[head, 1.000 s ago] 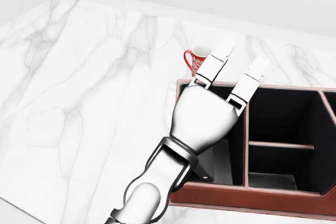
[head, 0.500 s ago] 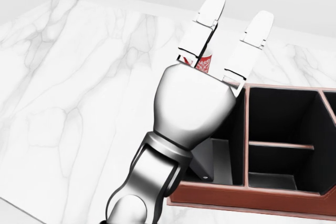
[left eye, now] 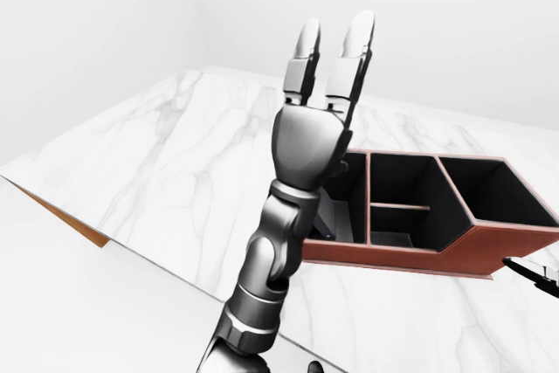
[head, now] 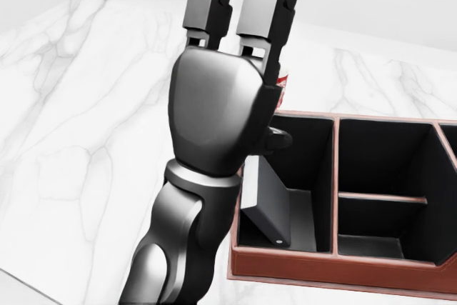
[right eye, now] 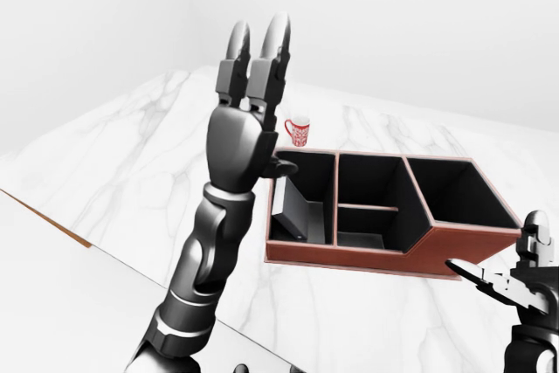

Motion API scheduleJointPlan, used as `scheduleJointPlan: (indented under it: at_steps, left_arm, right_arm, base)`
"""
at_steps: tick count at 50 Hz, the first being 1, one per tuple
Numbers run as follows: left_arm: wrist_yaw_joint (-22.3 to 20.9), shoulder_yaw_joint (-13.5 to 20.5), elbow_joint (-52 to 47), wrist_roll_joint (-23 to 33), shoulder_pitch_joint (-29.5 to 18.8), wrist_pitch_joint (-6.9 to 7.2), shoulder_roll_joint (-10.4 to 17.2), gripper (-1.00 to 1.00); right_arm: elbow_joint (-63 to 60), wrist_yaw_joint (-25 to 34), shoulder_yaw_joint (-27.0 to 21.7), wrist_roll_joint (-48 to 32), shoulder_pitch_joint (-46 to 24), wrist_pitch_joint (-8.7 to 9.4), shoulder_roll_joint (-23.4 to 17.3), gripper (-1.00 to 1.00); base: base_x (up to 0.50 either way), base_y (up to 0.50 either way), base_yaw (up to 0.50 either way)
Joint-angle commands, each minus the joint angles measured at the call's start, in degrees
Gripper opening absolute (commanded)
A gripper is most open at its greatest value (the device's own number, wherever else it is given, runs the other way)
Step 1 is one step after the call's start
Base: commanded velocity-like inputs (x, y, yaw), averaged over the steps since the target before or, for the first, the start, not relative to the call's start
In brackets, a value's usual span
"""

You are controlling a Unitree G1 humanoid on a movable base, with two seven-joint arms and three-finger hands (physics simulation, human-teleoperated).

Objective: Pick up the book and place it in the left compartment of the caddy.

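The dark grey book (head: 268, 209) leans tilted against the left wall inside the left compartment of the red-brown caddy (head: 335, 266). My left hand (right eye: 258, 63) is raised high above the caddy's left end, fingers stretched straight up, open and holding nothing. It is well clear of the book. My right hand (right eye: 489, 281) shows low at the right edge of the right-eye view, to the right of the caddy's tall end. Its fingers point left, spread, with nothing in them.
A red and white mug (right eye: 298, 131) stands on the marble counter (right eye: 131, 155) just beyond the caddy's left end, mostly hidden by my hand in the head view. The counter's near edge (left eye: 70, 216) runs diagonally at lower left. The caddy's other compartments (right eye: 450, 194) hold nothing.
My left hand has risen from over the left compartment and turned, uncovering the book leaning inside. It now hides most of the mug in the head view.
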Motion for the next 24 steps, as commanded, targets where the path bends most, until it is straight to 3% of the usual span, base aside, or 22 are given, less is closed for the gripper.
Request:
scheduleJointPlan:
  at_steps: [1,2,13,21,24]
  left_arm:
    - [1.0,2.6,0.2,-18.8,-3.1,0.0,0.4,1.0]
    - [0.8,3.4,0.9,-22.8,-4.4,0.0,0.2,1.0]
    - [-0.2,4.3,0.2,-40.0,-7.1,0.0,-0.5,1.0]
    - [-2.4,5.7,-0.9,-57.0,-8.2,0.0,-0.9,1.0]
    - [-2.4,5.2,-2.0,-56.9,-8.4,0.0,-0.3,1.0]
  right_arm:
    - [0.3,0.0,0.2,-0.1,-0.1,0.0,0.0,1.0]
    - [0.4,0.0,0.3,-0.2,-0.1,0.0,0.0,1.0]
    - [0.6,0.0,0.4,-0.2,-0.1,0.0,0.0,1.0]
    - [-0.2,0.0,0.1,0.1,0.1,0.0,0.0,1.0]
    - [0.0,0.0,0.2,0.0,0.0,0.0,0.0,1.0]
  base:
    - [0.0,0.0,0.0]
    - [0.0,0.0,0.0]
    - [0.0,0.0,0.0]
    - [0.0,0.0,0.0]
    - [0.0,0.0,0.0]
